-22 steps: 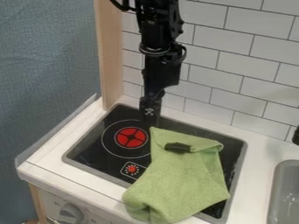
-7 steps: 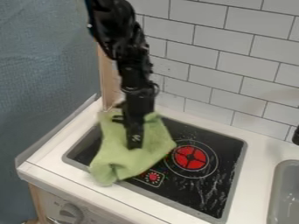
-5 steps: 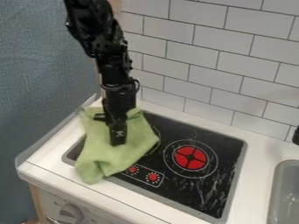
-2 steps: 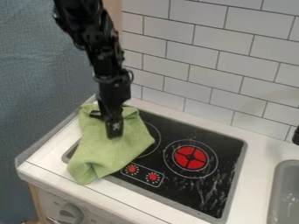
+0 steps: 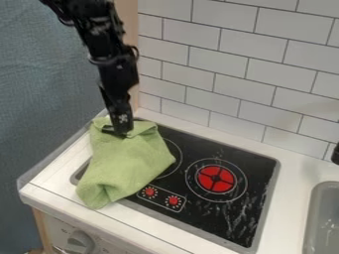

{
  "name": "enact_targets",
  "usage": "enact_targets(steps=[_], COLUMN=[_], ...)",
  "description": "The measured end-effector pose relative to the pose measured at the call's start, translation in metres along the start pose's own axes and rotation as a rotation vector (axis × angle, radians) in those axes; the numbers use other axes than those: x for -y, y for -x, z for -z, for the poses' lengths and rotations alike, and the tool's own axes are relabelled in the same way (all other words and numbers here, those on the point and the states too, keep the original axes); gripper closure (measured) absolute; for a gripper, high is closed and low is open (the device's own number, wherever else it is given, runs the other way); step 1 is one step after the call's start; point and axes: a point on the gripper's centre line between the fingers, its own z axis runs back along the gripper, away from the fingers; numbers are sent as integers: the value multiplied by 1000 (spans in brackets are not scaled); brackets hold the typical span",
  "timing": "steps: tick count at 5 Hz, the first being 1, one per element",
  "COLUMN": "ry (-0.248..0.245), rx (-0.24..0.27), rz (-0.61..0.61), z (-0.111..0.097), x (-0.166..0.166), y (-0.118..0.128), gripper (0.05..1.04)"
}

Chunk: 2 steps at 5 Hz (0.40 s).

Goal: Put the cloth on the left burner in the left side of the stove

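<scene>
Below and right of the jaws: black cooktop, count 1. Green cloth, count 1, spreads from the jaws downward over the cooktop's left side, partly covering the left burner and overlapping the white counter. Long axis runs down and slightly left from the jaws; narrow folded end points to the near edge. Surface matte, rumpled, plain. Gripper, count 1, at the cloth's upper end; jaw state cannot be told. Burners: 2, the right burner red-centred, farther from the jaws. Red control marks: 2, below the jaws.
</scene>
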Motion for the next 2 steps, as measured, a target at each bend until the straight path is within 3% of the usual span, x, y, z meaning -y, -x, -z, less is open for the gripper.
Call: enact_targets(steps=[2], ry=[-10], rx=[9], rz=[19], z=[-11], x=[3], y=[1], gripper=[84])
